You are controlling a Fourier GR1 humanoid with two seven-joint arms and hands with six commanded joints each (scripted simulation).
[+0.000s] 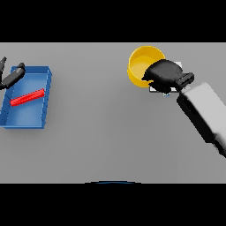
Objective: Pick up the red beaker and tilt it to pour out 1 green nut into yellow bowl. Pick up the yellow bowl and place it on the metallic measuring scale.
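Toward the table's far right, right hand curls its fingers round the near rim of the yellow bowl, which is held partly over a pale scale, largely hidden. Left edge: left hand, fingers straight, over blue tray holding a red bar.
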